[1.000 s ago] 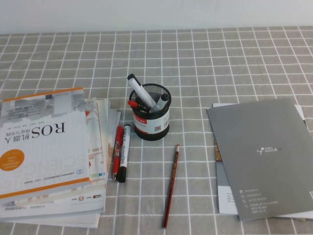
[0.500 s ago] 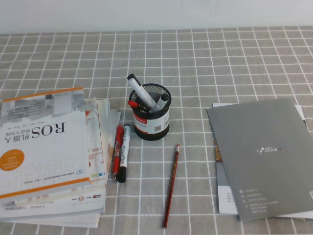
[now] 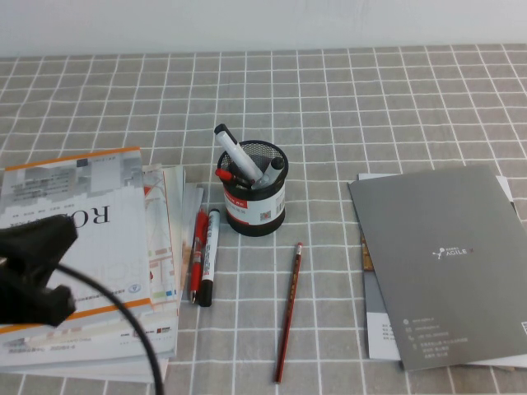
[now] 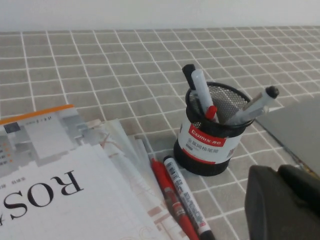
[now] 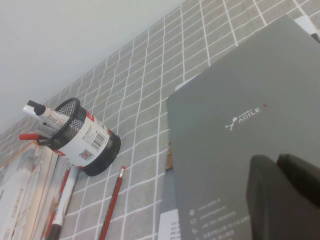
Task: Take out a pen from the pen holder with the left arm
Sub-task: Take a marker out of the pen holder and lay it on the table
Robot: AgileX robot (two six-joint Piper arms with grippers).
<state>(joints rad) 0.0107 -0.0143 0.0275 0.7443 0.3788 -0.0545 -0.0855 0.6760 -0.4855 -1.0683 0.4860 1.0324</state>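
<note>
Jaws of the left gripper (image 3: 49, 267) are clenched on nothing. I see it over the book stack (image 3: 99, 189) at the left near corner of the table (image 3: 370, 99). The pen holder (image 3: 256, 202) stands upright mid-table with the pens (image 3: 237, 154) inside. Only the left wrist view reads its red Comix label (image 4: 207, 137). The right gripper (image 5: 285, 197) appears solely in its own wrist view, above the grey booklet (image 5: 240, 115) by the right edge. I cannot tell its state.
</note>
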